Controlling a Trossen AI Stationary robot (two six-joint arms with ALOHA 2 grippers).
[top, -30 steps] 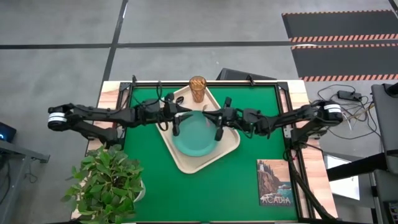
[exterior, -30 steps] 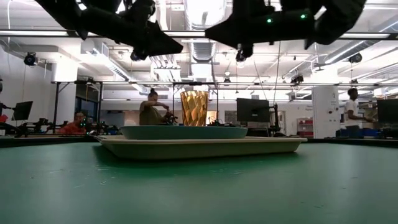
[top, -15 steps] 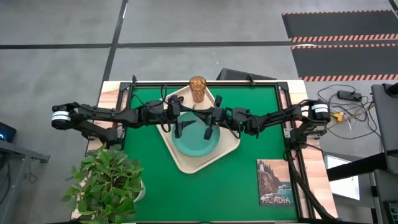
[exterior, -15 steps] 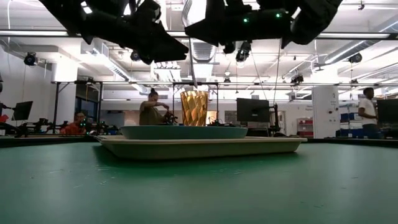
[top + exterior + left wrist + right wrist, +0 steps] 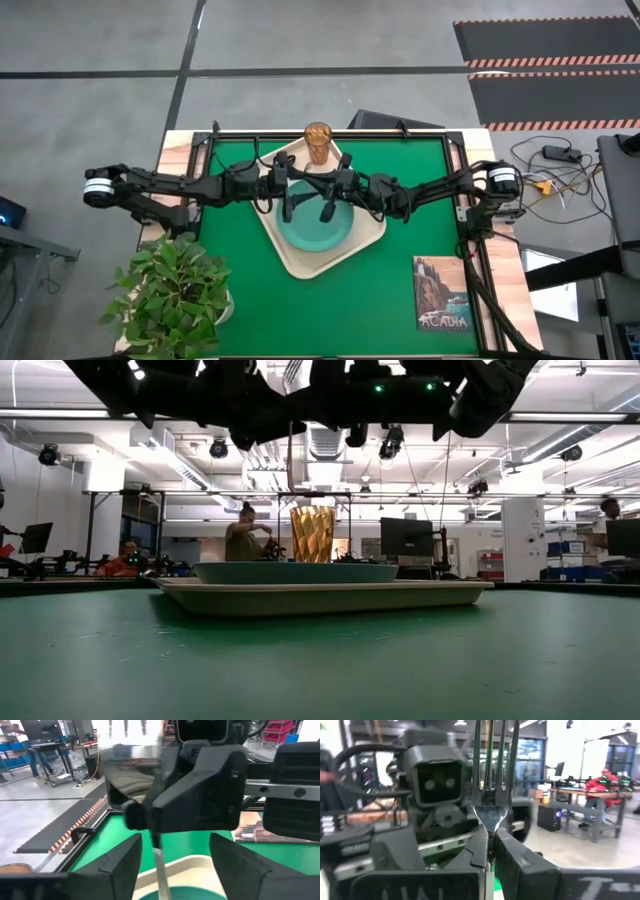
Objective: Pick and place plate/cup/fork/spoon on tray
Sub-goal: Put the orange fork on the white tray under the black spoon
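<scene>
The cream tray [image 5: 300,262] lies mid-table with the teal plate [image 5: 315,232] on it. The amber cup [image 5: 318,143] stands at the tray's far end. Both grippers hang over the plate, close together. My right gripper [image 5: 328,208] is shut on the fork [image 5: 492,795]. My left gripper [image 5: 280,200] faces it, half open, with its fingers [image 5: 120,865] apart and the fork's handle between them. A slim pale shaft [image 5: 159,865] hangs below the right gripper, above the tray. The spoon shows partly on the tray, left of the cup. My right gripper pinches the fork's neck [image 5: 490,827], just below the tines, between its two fingers. The tines [image 5: 492,760] stick out past the fingertips. The fork is lifted clear, above the plate and tray.
An "Acadia" picture book [image 5: 441,292] lies at the near right of the green mat. A potted plant [image 5: 175,295] stands on the table's near left corner. People and workbenches show in the room behind the table.
My right gripper has carried the fork toward the table's left, from above the plate's right side toward its middle, and now hangs close to the left gripper. The tray, plate and cup have stayed put.
</scene>
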